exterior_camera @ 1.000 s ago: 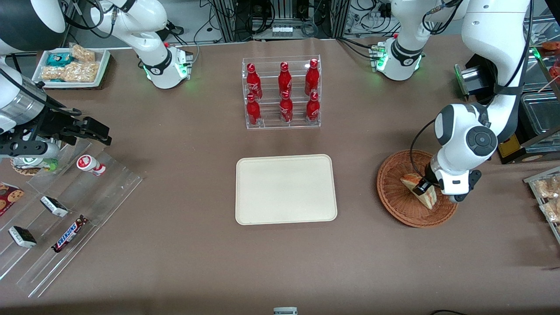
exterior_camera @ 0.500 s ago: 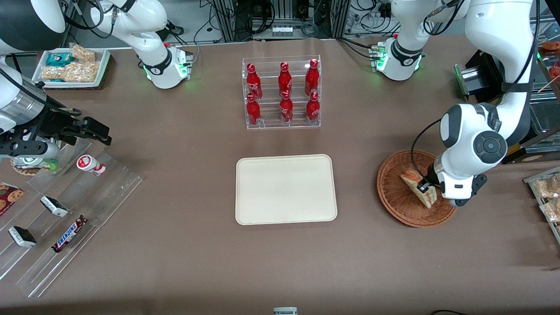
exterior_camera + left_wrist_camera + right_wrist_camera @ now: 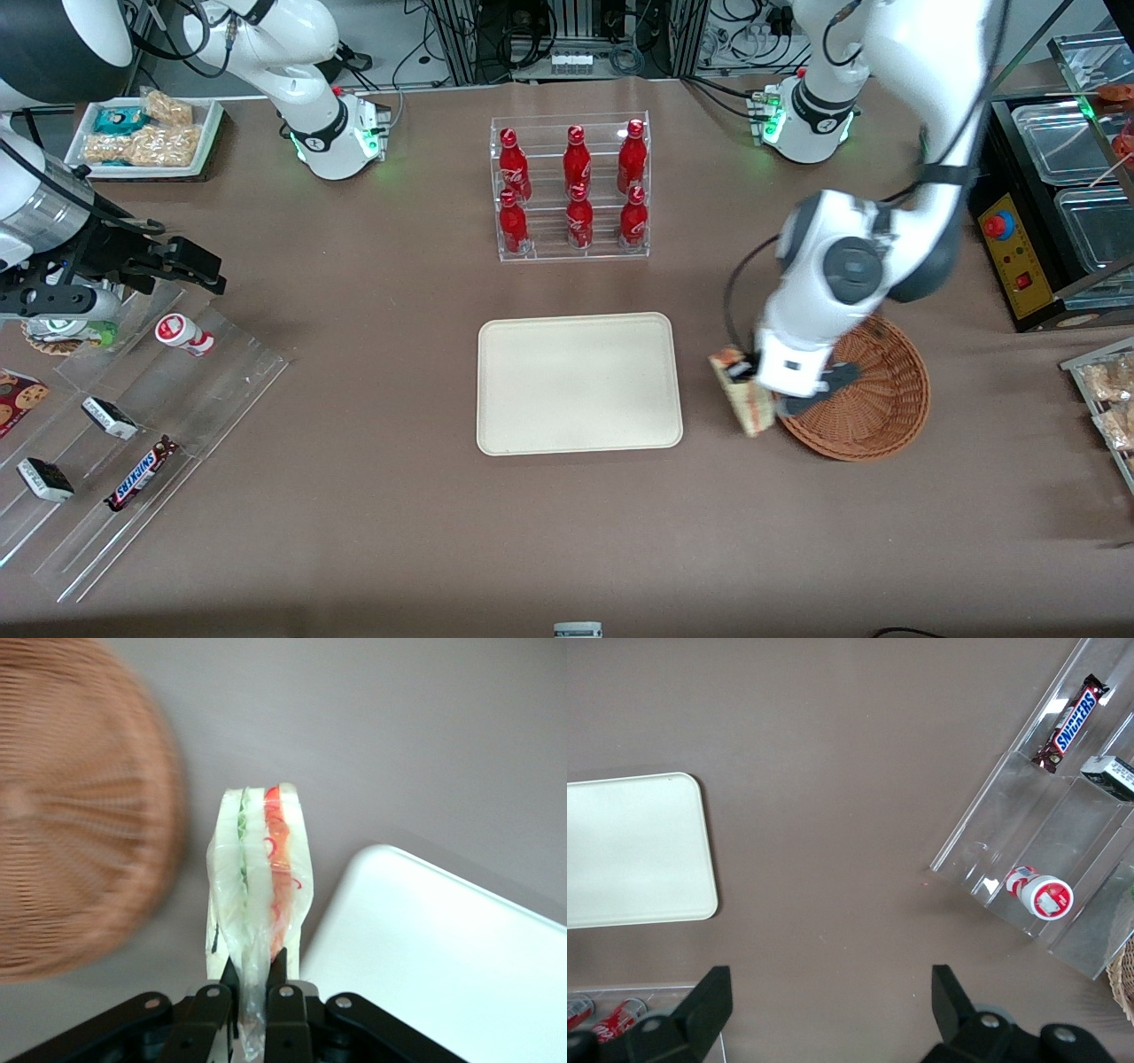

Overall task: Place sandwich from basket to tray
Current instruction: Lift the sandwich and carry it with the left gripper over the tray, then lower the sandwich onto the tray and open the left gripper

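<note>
White tray of snack packets [image 3: 146, 133] at the parked arm's end, farther from the front camera than the stepped clear acrylic rack [image 3: 133, 443]. The rack holds 1 small red-and-white cup [image 3: 183, 335] lying on its side, 2 black-and-white wrapped bars [image 3: 110, 417] and [image 3: 44, 478], and 1 Snickers bar [image 3: 140, 473]; a cookie packet [image 3: 19, 399] sits at the frame edge beside it. Mid-table: 1 clear bottle rack [image 3: 571, 186] with 6 red Coca-Cola bottles [image 3: 577, 159], 3 per tier. Nearer the front camera than the bottle rack is 1 cream tray [image 3: 579, 382], nothing on it. 1 sandwich [image 3: 742, 403] is lifted clear of the basket [image 3: 886, 399], held in the air over bare table between the tray's edge and the basket rim, not touching either. The gripper [image 3: 751, 379] is clamped on the sandwich; in the wrist view the two fingers [image 3: 213, 1014] pinch the wrapped wedge [image 3: 261, 895] at its narrow end, with the green and orange-red filling edge facing the camera, the basket [image 3: 80, 806] to one side and a corner of the tray [image 3: 443, 948] to the other. The basket itself holds nothing visible. Toward the working arm's end: a yellow control box with 1 red button [image 3: 1005, 252], 2 open metal trays [image 3: 1085, 186], and more snack packets [image 3: 1107, 394] at the frame edge.
</note>
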You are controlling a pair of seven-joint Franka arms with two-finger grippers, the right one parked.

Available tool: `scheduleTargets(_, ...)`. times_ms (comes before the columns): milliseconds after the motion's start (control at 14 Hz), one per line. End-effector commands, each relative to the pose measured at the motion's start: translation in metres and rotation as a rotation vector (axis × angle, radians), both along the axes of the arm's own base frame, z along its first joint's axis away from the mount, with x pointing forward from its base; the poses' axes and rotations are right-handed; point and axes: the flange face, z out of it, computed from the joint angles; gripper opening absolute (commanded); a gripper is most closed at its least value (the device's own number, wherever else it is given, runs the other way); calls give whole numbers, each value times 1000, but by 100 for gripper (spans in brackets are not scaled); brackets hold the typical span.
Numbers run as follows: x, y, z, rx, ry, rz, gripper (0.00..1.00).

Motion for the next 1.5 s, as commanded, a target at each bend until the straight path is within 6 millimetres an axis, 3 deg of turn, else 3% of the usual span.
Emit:
scheduleTargets(0, 8, -82, -25, -22, -44, -103, 6)
scheduleTargets(214, -15, -156, -44, -44, -77, -202, 6)
scheduleTargets(357, -29, -192, -59, -57, -100, -249, 6)
scheduleTargets(500, -38, -210, -69, -63, -107, -271, 6)
scheduleTargets(857, -42, -211, -76, -45, -124, -303, 11)
scheduleTargets(929, -44, -211, -79, -43, -118, -302, 20)
scheduleTargets(1071, -45, -212, -73, -53, -116, -282, 100)
scheduleTargets(1143, -47, -213, -67, -49, -116, -273, 100)
scheduleTargets(1214, -47, -211, -47, -51, -124, -275, 100)
scheduleTargets(1429, -51, -198, 31, -41, -120, -268, 100)
